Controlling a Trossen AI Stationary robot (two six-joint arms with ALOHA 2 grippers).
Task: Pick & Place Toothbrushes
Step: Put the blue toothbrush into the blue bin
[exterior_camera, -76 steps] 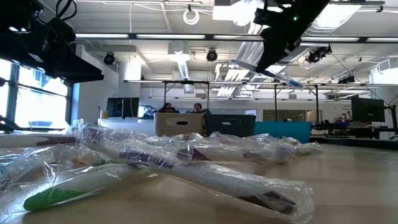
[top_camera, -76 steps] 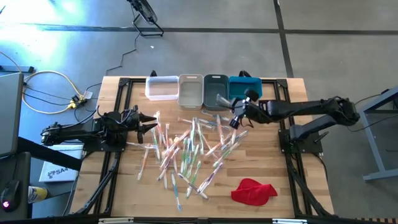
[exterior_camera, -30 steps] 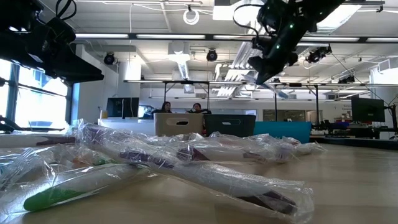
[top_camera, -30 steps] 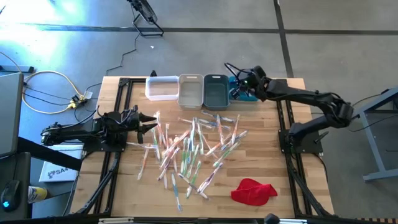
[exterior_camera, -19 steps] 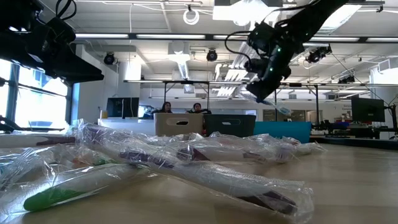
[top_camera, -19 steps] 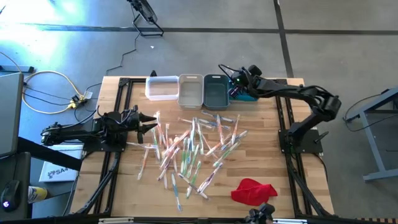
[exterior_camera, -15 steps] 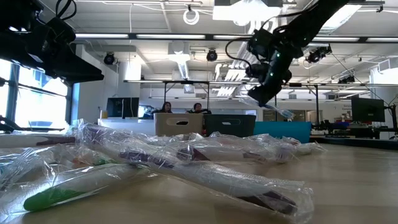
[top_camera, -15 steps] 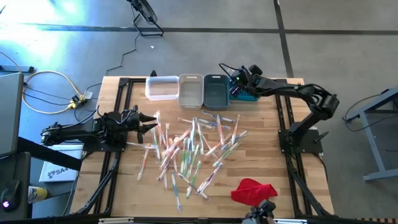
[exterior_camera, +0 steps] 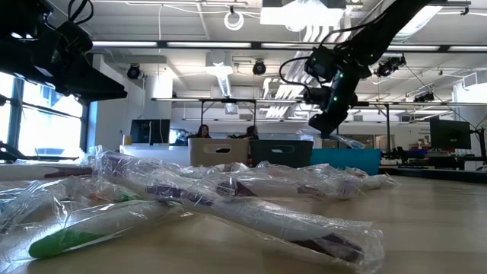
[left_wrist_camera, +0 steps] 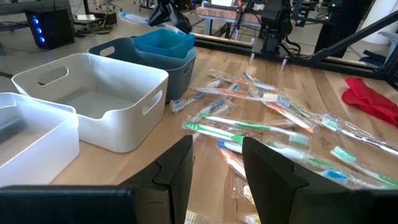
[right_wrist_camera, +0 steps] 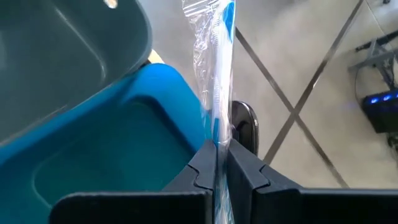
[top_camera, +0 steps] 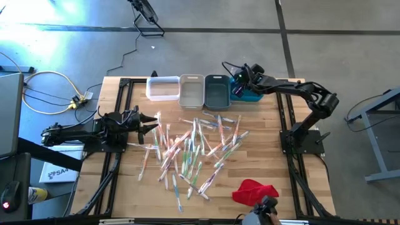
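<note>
From the high view I see my right gripper [top_camera: 238, 88] reaching over the blue bin [top_camera: 248, 95], last in a row with the grey bin [top_camera: 217, 91], beige bin [top_camera: 192, 91] and white bin [top_camera: 162, 88] along the table's far edge. The loose toothbrushes [top_camera: 194, 150] lie scattered mid-table, and a red cloth [top_camera: 254, 191] sits near the front right. My left gripper [top_camera: 149, 124] waits well above the table at the pile's left edge.

In the low view the right gripper [exterior_camera: 329, 122] hangs above the bins at the back; a wrapped brush seems to slant from it, though I can't make it out well. Wrapped toothbrushes [exterior_camera: 228, 205] fill the foreground.

The left wrist view shows the left fingers [left_wrist_camera: 177, 169] standing apart with nothing between them — the pile [left_wrist_camera: 273, 134] lies just ahead, bins beside it.

The right wrist view shows the right fingers [right_wrist_camera: 203, 167] pinched together on a blue toothbrush in a clear wrapper [right_wrist_camera: 219, 68], held directly above the blue bin [right_wrist_camera: 118, 155].
</note>
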